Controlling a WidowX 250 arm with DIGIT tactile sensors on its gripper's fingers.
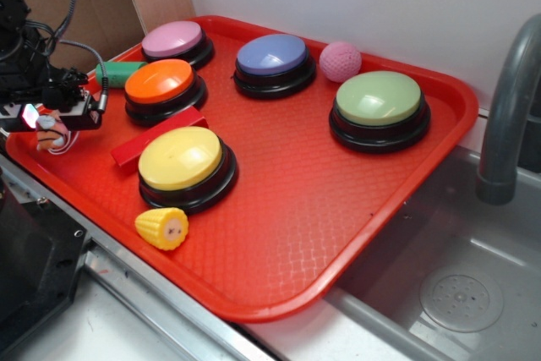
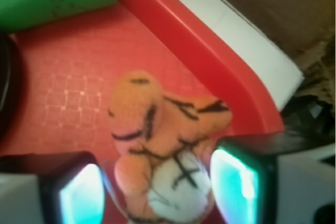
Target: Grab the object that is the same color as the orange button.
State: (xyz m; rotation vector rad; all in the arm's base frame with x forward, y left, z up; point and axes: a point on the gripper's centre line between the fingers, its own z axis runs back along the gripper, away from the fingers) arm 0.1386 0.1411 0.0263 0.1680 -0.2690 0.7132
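The small plush tiger (image 2: 163, 145), orange with black stripes and a white face, lies on the red tray (image 2: 63, 98) close to its left rim. My gripper (image 2: 157, 192) is open and straddles it. The right pad (image 2: 236, 182) is almost against the toy's head, and the left pad (image 2: 81, 198) stands a little off it. In the exterior view the gripper (image 1: 46, 127) is low over the tray's left edge, and the tiger (image 1: 54, 139) shows only partly beneath it. The orange button (image 1: 161, 82) stands just right of the gripper.
A green cylinder (image 1: 122, 72) lies behind the gripper, next to the pink button (image 1: 175, 40). A red block (image 1: 156, 134), a yellow button (image 1: 182, 160) and a corn toy (image 1: 162, 227) lie to the right. Farther off are a blue button (image 1: 273, 57), a pink ball (image 1: 340, 61), a green button (image 1: 379, 101) and the faucet (image 1: 507, 107).
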